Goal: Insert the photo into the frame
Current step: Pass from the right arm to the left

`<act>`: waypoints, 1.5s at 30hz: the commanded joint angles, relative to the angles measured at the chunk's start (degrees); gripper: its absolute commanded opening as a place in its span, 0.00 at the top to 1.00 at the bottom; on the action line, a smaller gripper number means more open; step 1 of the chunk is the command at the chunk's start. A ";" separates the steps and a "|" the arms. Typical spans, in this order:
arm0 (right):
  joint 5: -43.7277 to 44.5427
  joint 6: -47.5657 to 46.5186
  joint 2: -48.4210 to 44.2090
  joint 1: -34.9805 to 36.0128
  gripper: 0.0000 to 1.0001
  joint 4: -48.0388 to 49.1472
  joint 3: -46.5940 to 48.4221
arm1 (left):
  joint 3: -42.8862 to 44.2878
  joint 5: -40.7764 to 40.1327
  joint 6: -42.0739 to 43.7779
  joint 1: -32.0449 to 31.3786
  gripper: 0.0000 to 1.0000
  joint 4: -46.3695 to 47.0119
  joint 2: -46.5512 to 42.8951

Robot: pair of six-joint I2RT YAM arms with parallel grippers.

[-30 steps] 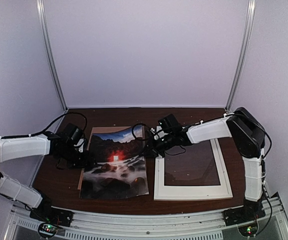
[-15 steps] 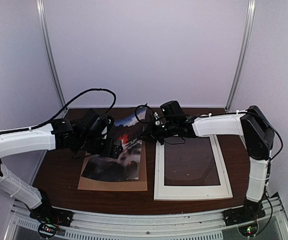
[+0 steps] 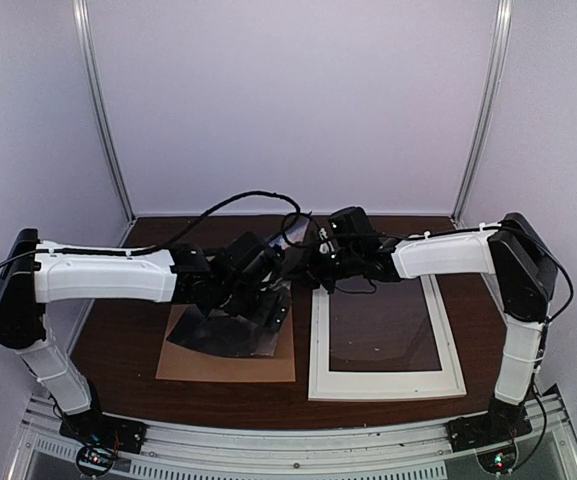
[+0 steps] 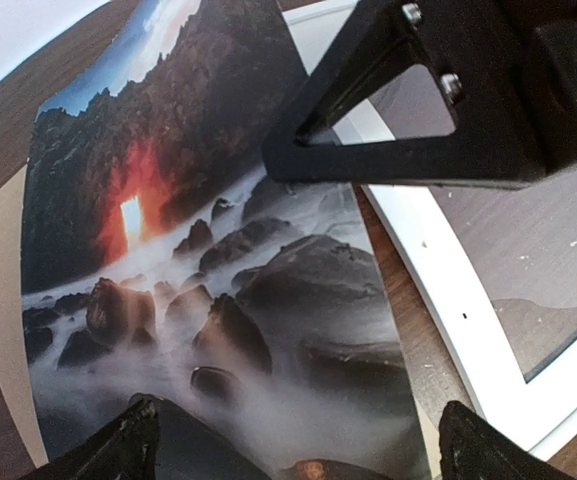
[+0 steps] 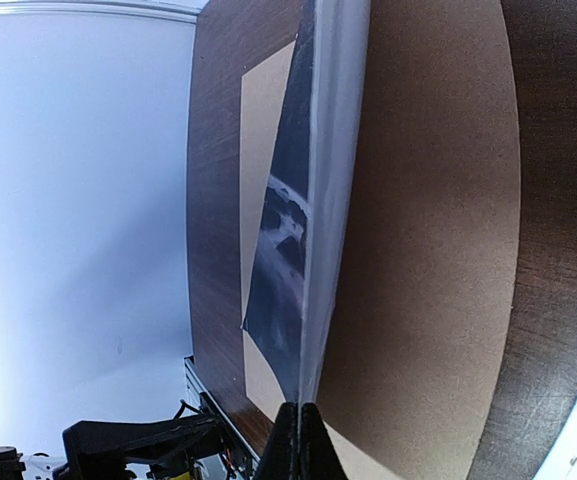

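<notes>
One photo, one frame, one brown backing board and two grippers are in view. The photo is left of centre in the top view, bowed above the board, its right edge raised and close to the frame's left rail. The right gripper is closed tight on that raised edge. The left gripper hangs over the print with its jaws spread wide, gripping nothing. The frame lies flat at right centre, and a narrow strip of dark table separates it from the board.
</notes>
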 commanded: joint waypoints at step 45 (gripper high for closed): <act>-0.32 0.41 0.15 -0.25 0.95 2.38 -0.96 | 5.53 -3.98 4.63 -0.98 0.67 1.07 8.49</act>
